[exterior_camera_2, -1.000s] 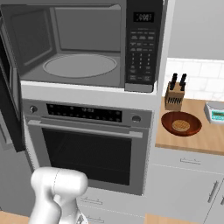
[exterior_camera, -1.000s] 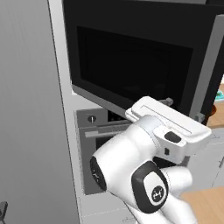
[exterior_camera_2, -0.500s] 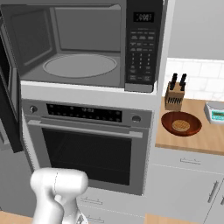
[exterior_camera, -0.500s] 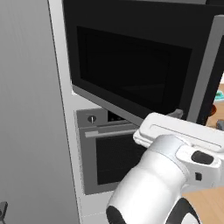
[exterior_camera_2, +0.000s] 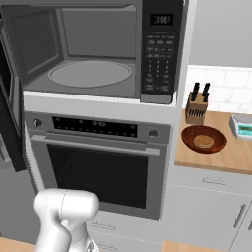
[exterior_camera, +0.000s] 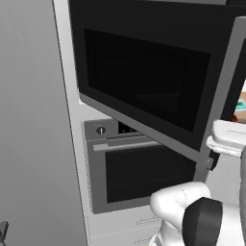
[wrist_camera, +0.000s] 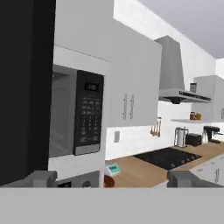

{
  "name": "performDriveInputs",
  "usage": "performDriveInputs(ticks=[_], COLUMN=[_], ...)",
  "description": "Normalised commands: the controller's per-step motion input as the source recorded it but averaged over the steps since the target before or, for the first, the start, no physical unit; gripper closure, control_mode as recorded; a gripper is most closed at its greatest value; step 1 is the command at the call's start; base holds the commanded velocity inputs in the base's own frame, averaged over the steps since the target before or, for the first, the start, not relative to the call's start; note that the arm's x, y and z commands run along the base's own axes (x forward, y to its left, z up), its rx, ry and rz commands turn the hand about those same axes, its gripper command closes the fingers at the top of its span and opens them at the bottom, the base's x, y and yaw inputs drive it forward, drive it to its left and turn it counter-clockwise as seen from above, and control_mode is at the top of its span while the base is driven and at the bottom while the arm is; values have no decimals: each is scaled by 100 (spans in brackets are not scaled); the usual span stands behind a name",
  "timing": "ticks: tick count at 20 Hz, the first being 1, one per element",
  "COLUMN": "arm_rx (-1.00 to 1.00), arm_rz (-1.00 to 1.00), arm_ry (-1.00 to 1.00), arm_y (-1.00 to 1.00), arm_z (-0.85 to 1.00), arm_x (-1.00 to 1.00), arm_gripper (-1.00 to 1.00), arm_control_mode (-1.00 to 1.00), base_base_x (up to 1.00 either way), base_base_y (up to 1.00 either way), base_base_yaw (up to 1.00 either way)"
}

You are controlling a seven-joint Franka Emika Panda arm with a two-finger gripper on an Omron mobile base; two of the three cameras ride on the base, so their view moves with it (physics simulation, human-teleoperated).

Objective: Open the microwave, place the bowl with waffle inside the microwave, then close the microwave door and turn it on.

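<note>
Standing wide open, the large black built-in microwave (exterior_camera_2: pixel 98 49) showed its grey cavity and round glass turntable (exterior_camera_2: pixel 90 74), with the button keypad strip (exterior_camera_2: pixel 160 54) to the right of the opening. Its wide black microwave door (exterior_camera: pixel 144 77), with a dark glass window and a grey vertical bar handle (exterior_camera: pixel 223 101), was swung out to the left, over the front of the silver oven (exterior_camera_2: pixel 98 162) with its horizontal handle directly beneath.

On the wooden counter (exterior_camera_2: pixel 231 157) to the right of the oven sat the small round dark reddish-brown bowl (exterior_camera_2: pixel 204 139), with the tan round waffle (exterior_camera_2: pixel 203 141) lying inside it. A wooden knife block (exterior_camera_2: pixel 196 109) stood just behind the bowl, and a small teal object (exterior_camera_2: pixel 243 125) lay near it, further right.

The robot's two-finger gripper (wrist_camera: pixel 109 179) had its jaws spread wide with nothing between them. It was raised beside the open door's edge and faced along the kitchen toward a black cooktop (wrist_camera: pixel 168 156) and a grey range hood (wrist_camera: pixel 175 78). The bowl's rim (wrist_camera: pixel 108 180) was just visible low in the hand view, below the teal object.
</note>
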Motion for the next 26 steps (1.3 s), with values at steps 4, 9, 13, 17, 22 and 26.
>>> performDriveInputs(ticks=[4, 9, 13, 17, 22, 26], arm_rx=[27, 19, 32, 39, 54, 36], arm_rz=[50, 79, 87, 85, 59, 30], arm_ry=[29, 29, 25, 19, 5, -2], arm_y=[-58, -3, 1, 2, -4, 1], arm_z=[-11, -10, -6, -10, -21, -39], arm_x=[0, 0, 18, 58, 81, 46], arm_gripper=[-100, -100, -100, -100, -100, -100], arm_control_mode=[-100, -100, -100, -100, -100, -100], base_base_x=[0, 0, 0, 0, 0, 0], base_base_y=[0, 0, 0, 0, 0, 0], base_base_yaw=[0, 0, 0, 0, 0, 0])
